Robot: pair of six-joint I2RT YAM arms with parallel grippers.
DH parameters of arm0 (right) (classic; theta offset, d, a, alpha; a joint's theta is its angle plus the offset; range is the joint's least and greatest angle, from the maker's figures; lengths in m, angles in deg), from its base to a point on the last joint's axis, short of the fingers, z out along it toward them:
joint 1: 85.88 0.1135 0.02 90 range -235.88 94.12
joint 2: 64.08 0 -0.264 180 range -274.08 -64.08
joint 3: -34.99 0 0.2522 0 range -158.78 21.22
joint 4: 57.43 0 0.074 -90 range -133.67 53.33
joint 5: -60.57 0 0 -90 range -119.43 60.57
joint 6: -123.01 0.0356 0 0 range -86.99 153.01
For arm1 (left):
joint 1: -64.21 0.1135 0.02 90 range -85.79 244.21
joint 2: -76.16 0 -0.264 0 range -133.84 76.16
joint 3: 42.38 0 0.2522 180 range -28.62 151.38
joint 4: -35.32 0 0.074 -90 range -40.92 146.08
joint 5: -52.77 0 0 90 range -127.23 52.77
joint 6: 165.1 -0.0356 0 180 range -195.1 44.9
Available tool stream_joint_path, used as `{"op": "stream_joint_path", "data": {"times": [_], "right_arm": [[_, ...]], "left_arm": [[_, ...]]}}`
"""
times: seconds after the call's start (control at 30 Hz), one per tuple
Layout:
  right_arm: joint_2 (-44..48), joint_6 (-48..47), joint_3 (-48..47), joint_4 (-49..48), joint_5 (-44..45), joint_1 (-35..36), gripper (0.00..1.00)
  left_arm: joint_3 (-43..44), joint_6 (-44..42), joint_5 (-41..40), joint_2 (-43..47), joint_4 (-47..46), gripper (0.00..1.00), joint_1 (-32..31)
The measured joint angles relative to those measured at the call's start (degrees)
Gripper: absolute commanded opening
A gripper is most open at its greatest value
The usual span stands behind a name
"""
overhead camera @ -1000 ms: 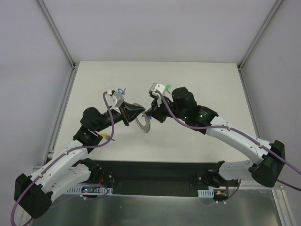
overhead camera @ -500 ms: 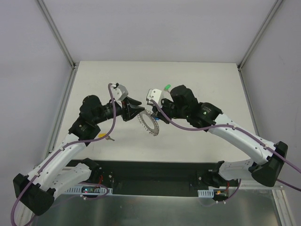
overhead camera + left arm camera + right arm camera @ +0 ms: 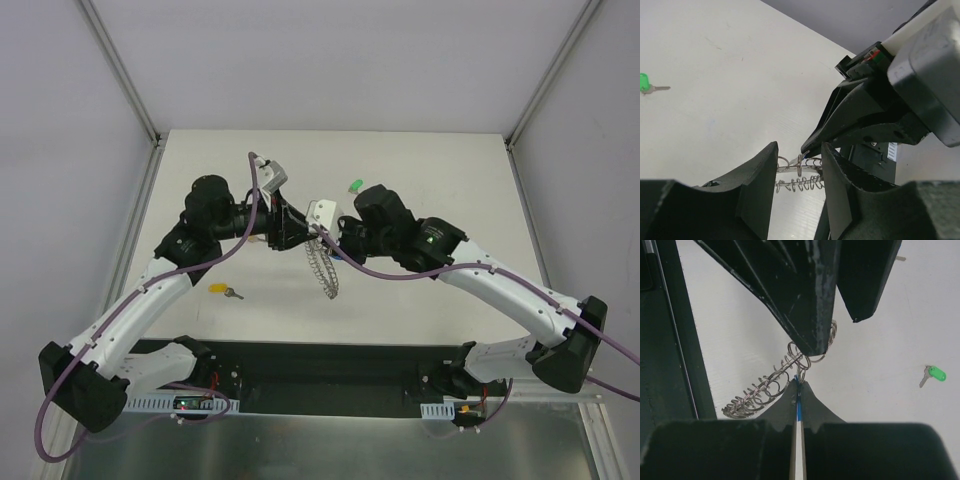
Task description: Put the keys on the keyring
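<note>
Keyring (image 3: 324, 266) hangs edge-on under left hand (image 3: 288, 230) and right hand (image 3: 335, 245), mid-desk (image 3: 440, 165), seen from above; yellow key (image 3: 219, 290), green key (image 3: 355, 185) lie well apart. Left wrist: left hand spread, ring loops in gap. Right wrist: right hand pinches blue key (image 3: 798, 415), mostly hidden. Advice: hold key steady, feed one loop only. Whether key is threaded, whether ring touches desk: can't tell.

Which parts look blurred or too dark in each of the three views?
Top view: evenly lit, sharp, soft shadows; the keyring looks thin. Left wrist: the left gripper is a dark blur up close, the green key is clear. Right wrist: the right gripper is dark and blurred around the blue key; the keyring's loops are sharp.
</note>
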Motion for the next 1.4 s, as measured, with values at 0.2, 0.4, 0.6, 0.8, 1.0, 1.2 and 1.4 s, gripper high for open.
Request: {"op": "stream_joint_path", "data": {"times": [0.2, 0.4, 0.6, 0.8, 1.0, 1.2, 1.4], "right_arm": [[-0.1, -0.6, 0.0, 0.0, 0.7, 0.2, 0.01], [-1.3, -1.0, -0.6, 0.6, 1.3, 0.6, 0.01], [-2.4, -1.7, -1.3, 1.7, 1.3, 1.0, 0.01], [-2.9, -2.2, -2.3, 3.0, 1.2, 1.3, 0.01], [-3.2, -3.0, -2.9, 3.4, 1.1, 1.6, 0.01], [-3.3, -3.6, -3.2, 4.8, 0.9, 1.7, 0.01], [-3.3, -4.1, -3.5, 6.1, 0.6, 1.8, 0.01]], "left_arm": [[0.7, 4.3, 0.1, -2.7, 3.5, 0.34, 0.0], [1.3, 5.9, 0.2, -4.9, 6.7, 0.33, 0.0], [3.4, 5.3, 1.0, -6.1, 9.6, 0.29, -0.1], [4.5, 0.9, 1.4, -7.7, 13.1, 0.35, -0.5], [5.3, -4.3, 3.5, -9.8, 15.9, 0.37, -0.9], [6.5, -11.3, 7.8, -10.4, 17.0, 0.38, 0.1], [6.5, -18.1, 13.4, -10.4, 18.1, 0.43, 2.4]]}}
